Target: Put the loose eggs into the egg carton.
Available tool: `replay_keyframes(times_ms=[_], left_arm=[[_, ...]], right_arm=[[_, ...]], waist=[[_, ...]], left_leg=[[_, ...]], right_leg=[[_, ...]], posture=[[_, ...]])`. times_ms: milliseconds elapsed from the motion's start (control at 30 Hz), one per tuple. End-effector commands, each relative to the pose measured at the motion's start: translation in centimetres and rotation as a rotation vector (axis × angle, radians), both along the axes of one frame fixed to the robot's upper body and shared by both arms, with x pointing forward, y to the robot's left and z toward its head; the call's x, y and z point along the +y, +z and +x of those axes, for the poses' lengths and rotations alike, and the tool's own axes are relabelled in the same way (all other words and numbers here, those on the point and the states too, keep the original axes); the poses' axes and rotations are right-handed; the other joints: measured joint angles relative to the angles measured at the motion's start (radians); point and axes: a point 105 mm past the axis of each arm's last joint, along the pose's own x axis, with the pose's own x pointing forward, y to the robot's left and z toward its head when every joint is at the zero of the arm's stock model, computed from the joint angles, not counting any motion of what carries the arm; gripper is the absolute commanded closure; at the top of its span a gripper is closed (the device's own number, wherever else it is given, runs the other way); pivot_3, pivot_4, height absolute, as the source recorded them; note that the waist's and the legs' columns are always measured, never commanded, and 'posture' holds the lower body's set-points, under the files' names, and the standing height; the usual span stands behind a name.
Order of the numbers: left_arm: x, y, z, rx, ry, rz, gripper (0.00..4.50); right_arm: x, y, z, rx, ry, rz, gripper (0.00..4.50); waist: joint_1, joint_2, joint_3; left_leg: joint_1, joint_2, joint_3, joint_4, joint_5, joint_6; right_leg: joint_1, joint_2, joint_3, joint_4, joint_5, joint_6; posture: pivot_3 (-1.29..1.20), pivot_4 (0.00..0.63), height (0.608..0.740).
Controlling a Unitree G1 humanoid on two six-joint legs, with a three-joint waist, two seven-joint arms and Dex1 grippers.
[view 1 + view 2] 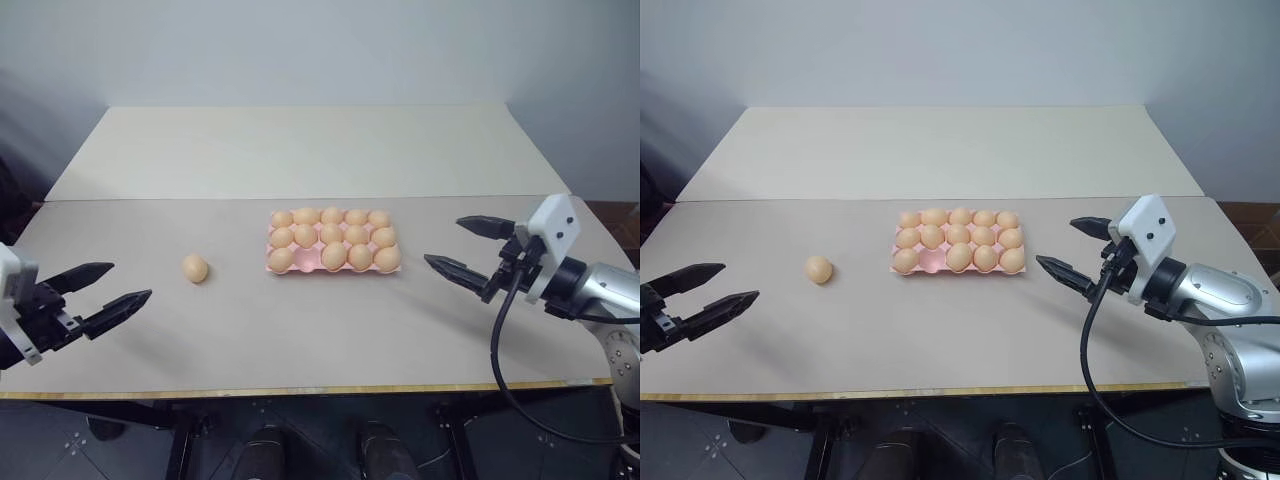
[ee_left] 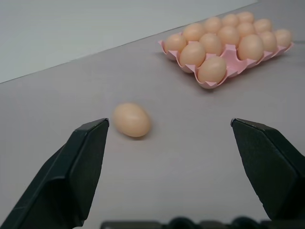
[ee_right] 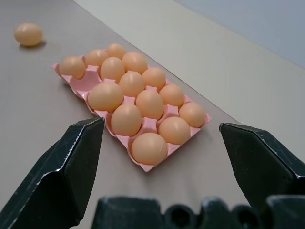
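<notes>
One loose egg [image 1: 195, 268], tan and oval, lies on the table to the left of the egg carton [image 1: 271, 237]. The pink carton holds several eggs of the same look. One cup [image 1: 932, 261] in its near row stands empty. My left gripper [image 1: 130, 281] hovers open at the left edge of the table, a short way from the loose egg [image 2: 132, 119], with nothing between its fingers. My right gripper [image 1: 442, 241] hovers open just right of the carton [image 3: 121, 140], also holding nothing.
The carton and egg rest on a grey-beige tabletop [image 1: 300, 330] whose front edge [image 1: 300, 391] runs close to me. A lighter second board [image 1: 300, 150] extends behind it up to a plain wall. A black cable [image 1: 497, 350] hangs from the right wrist.
</notes>
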Motion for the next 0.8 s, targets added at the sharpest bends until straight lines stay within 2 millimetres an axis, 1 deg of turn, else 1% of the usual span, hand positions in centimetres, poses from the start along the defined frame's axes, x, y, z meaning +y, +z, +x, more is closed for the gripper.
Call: replay_keyframes(times_ms=[33, 67, 133, 200, 233, 333, 400, 533, 633, 667, 700, 733, 800], left_arm=[[-0.8, 0.3, 0.6, -0.029, 0.013, 0.03, 0.02], [-0.9, 0.1, 1.0, -0.022, 0.026, 0.031, 0.02], [-1.3, -0.9, 2.9, 0.027, 0.096, 0.02, 0.02], [-1.8, -2.3, 5.5, 0.057, 0.178, 0.034, 0.02], [-2.0, -2.6, 6.3, 0.058, 0.2, 0.035, 0.02], [-2.7, -3.5, 9.5, 0.097, 0.268, 0.001, 0.02], [-2.8, -3.9, 10.6, 0.128, 0.299, -0.002, 0.02], [-3.5, -6.1, 11.9, 0.239, 0.313, 0.015, 0.02], [-3.7, -7.4, 12.5, 0.295, 0.33, 0.033, 0.63], [-3.7, -7.5, 12.7, 0.296, 0.333, 0.036, 0.97], [-3.7, -7.5, 12.8, 0.296, 0.336, 0.038, 1.26], [-3.8, -7.4, 12.9, 0.283, 0.332, 0.044, 1.64], [-4.0, -6.8, 13.2, 0.254, 0.324, 0.039, 2.24]], right_arm=[[-0.1, 1.3, 0.0, -0.048, 0.012, 0.0, 0.0], [-0.1, 1.4, 0.0, -0.05, 0.013, 0.0, 0.0], [-0.1, 1.6, 0.1, -0.057, 0.014, -0.002, 0.0], [0.1, 1.7, 0.2, -0.06, 0.018, -0.001, 0.0], [0.1, 1.7, 0.2, -0.061, 0.019, 0.0, 0.0], [0.4, 1.9, 0.0, -0.068, 0.027, -0.001, 0.0], [0.4, 2.0, -0.1, -0.071, 0.027, -0.001, 0.0], [0.2, 2.3, -0.4, -0.082, 0.012, -0.002, 0.0], [0.1, 2.4, -0.6, -0.087, -0.002, -0.003, 0.0], [0.0, 2.5, -0.7, -0.088, -0.009, -0.001, 0.0], [0.0, 2.5, -0.7, -0.088, -0.013, 0.001, 0.0], [-0.2, 2.6, -0.7, -0.092, -0.023, 0.002, 0.0], [-0.5, 2.7, -0.5, -0.099, -0.051, 0.006, 0.0]], waist=[[0.0, 0.0, 0.0], [0.001, 0.0, 0.0], [0.004, 0.0, 0.0], [0.011, 0.0, 0.0], [0.012, 0.0, 0.0], [0.017, -0.001, -0.001], [0.016, -0.001, -0.001], [0.006, -0.001, -0.001], [0.008, -0.001, -0.001], [0.007, -0.001, -0.001], [0.008, -0.001, -0.001], [0.01, -0.001, -0.001], [0.013, -0.001, -0.001]], left_leg=[[0.0, 0.0, 0.0, 0.0, 0.0, 0.0], [0.0, 0.0, 0.0, 0.0, 0.0, 0.0], [-0.001, 0.0, 0.0, 0.0, 0.0, 0.0], [0.0, -0.001, 0.0, 0.0, 0.0, 0.0], [0.0, -0.001, 0.0, 0.0, 0.0, 0.0], [-0.001, -0.001, 0.0, 0.0, 0.0, 0.0], [-0.003, -0.001, 0.0, 0.0, 0.0, 0.0], [-0.004, -0.001, 0.0, 0.0, 0.0, 0.0], [-0.003, -0.001, 0.0, 0.0, 0.0, 0.0], [-0.003, -0.001, 0.0, 0.0, 0.0, 0.0], [-0.003, -0.001, 0.0, 0.001, 0.0, 0.0], [-0.003, -0.001, 0.0, 0.001, 0.0, 0.0], [-0.003, -0.001, 0.0, 0.001, 0.0, 0.0]], right_leg=[[0.0, 0.0, 0.0, 0.0, 0.0, 0.0], [0.0, 0.0, 0.0, 0.0, 0.0, 0.0], [-0.001, 0.0, 0.0, 0.0, 0.0, 0.0], [0.0, 0.0, 0.0, 0.001, 0.0, 0.0], [0.0, 0.0, 0.0, 0.001, 0.0, 0.0], [-0.001, 0.0, 0.0, 0.001, 0.0, 0.0], [-0.003, 0.0, 0.0, 0.001, 0.0, 0.0], [-0.004, 0.0, 0.001, 0.002, 0.0, 0.0], [-0.004, 0.0, 0.001, 0.002, 0.0, 0.0], [-0.004, 0.0, 0.001, 0.002, 0.0, 0.0], [-0.004, 0.0, 0.001, 0.002, 0.0, 0.0], [-0.004, 0.0, 0.001, 0.002, 0.0, 0.0], [-0.004, 0.0, 0.001, 0.002, 0.0, 0.0]], posture=[[0.0, 0.15, 0.74], [0.0, 0.15, 0.74], [0.0, 0.15, 0.74], [0.0, 0.15, 0.74], [0.0, 0.15, 0.74], [0.0, 0.15, 0.74], [0.0, 0.15, 0.74], [0.0, 0.15, 0.74], [0.0, 0.15, 0.74], [0.0, 0.15, 0.74], [0.0, 0.15, 0.74], [0.0, 0.15, 0.74], [0.0, 0.15, 0.74]])
